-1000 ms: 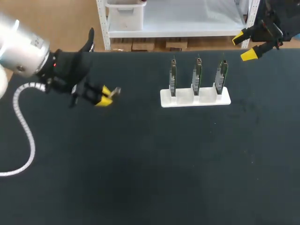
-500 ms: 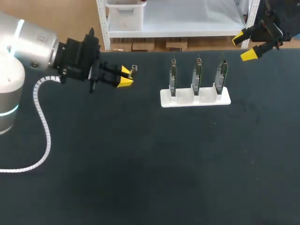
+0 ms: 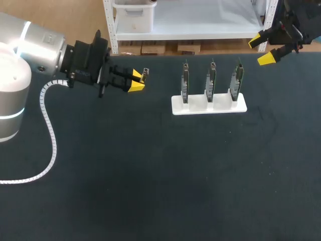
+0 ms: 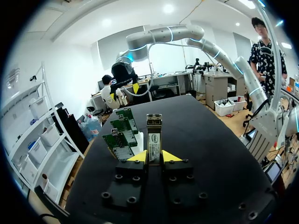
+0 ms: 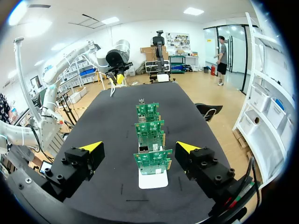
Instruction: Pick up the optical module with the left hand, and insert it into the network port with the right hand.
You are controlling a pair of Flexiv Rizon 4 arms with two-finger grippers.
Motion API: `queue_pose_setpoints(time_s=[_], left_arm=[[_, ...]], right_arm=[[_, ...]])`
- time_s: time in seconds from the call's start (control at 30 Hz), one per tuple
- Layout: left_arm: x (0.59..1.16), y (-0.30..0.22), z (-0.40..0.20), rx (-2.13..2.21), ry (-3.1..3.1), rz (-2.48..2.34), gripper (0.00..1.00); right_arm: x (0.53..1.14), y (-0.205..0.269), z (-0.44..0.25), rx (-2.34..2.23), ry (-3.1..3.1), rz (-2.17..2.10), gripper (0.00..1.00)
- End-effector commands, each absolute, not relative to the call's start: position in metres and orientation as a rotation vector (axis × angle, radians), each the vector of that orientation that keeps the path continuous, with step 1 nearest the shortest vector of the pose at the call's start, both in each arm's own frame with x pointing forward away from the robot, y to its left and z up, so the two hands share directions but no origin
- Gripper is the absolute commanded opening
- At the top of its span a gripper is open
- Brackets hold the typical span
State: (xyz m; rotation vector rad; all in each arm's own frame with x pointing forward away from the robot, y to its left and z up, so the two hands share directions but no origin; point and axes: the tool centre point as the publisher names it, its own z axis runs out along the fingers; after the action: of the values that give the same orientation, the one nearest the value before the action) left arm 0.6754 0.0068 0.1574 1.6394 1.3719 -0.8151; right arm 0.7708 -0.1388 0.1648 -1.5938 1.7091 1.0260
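We have the black counter (image 3: 150,175) with one fixture on it, a white stand (image 3: 209,104) holding three green network cards (image 3: 211,80) upright in a row. Our left hand (image 3: 136,81) hangs above the counter well to the left of the stand, clenched on the optical module (image 3: 145,75). Our right hand (image 3: 262,49) is released, fingers wide, up over the far right corner of the counter. In the left wrist view the module is a slim metal bar gripped at its lower end between the yellow tips, with most of its length standing free ahead of them. We judge it light and rigid, with smooth sides that could slip or twist under a loose pinch. The right hand should take it across the flat faces of the free length, leaving the leading end bare. The thin cards may flex, so we would push gently.
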Motion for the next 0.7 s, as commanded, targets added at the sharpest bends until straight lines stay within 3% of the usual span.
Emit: queue_pose_setpoints(time_s=[0.03, 0.7], left_arm=[[0.679, 0.001, 0.16, 1.634, 1.341, -0.817, 0.0], [0.766, -0.105, 0.215, 1.634, 0.967, -0.951, 0.0]], right_arm=[[0.768, -0.139, 0.165, -1.591, 1.709, 1.02, 1.0], [0.768, -0.139, 0.165, -1.591, 1.709, 1.02, 1.0]])
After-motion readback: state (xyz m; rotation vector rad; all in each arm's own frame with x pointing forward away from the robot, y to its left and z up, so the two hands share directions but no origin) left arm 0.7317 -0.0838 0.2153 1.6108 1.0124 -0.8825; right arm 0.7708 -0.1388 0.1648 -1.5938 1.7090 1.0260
